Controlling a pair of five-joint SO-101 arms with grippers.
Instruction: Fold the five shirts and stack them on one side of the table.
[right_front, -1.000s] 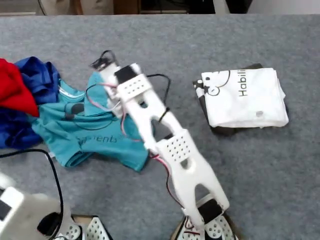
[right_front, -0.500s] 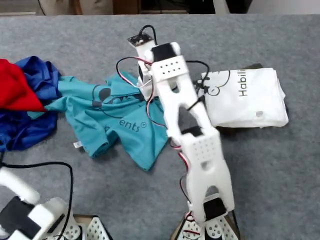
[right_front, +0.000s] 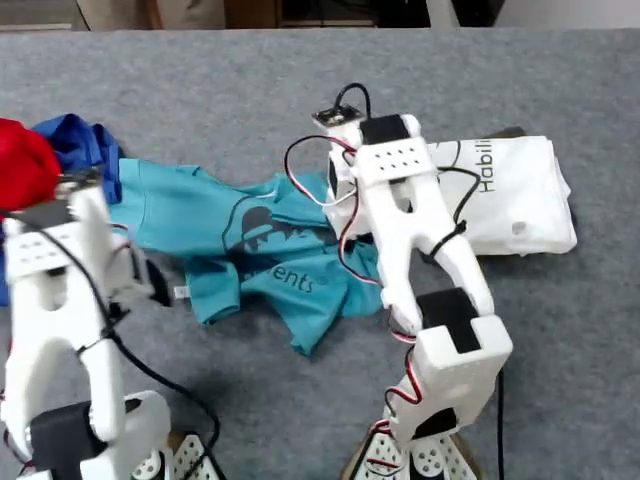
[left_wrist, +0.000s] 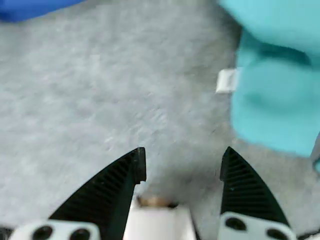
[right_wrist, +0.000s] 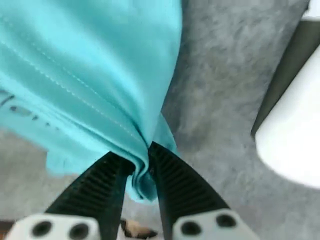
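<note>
Teal shirt (right_front: 270, 250): the largest item, lying loose and rumpled on the counter between the two hands. One bunched fold is pinched tight in the right hand (right_wrist: 142, 155), and the cloth drapes away from that pinch. Judged light, limp and non-slippery. It will sag and trail from any single hold, so the best grips are likely the shoulder seams or hem corners, one in each hand.

White shirt (right_front: 500, 195): already folded and lying flat just beside the right hand, on the side away from the left hand. It sits on a dark garment (right_front: 445, 262), of which only the edges peek out. This looks like the start of the stack.

Blue shirt (right_front: 85, 150): crumpled in a heap beyond the left hand and touching the teal shirt's sleeve.

Red shirt (right_front: 25, 175): bunched against the blue shirt on the side farther from the right hand. Like the blue shirt, it is soft and not yet folded.

Left hand (left_wrist: 182, 162): fingers spread and holding nothing. It is poised over bare counter with the teal hem just beside it.

Label tag (left_wrist: 227, 80): small and white, at the teal shirt's edge near the left hand.

Counter (right_front: 560, 350): covered in a grey felt-like fabric, judged grippy enough to drag at cloth.

Room: a narrow strip shows past the counter's far edge, too little to identify.
</note>
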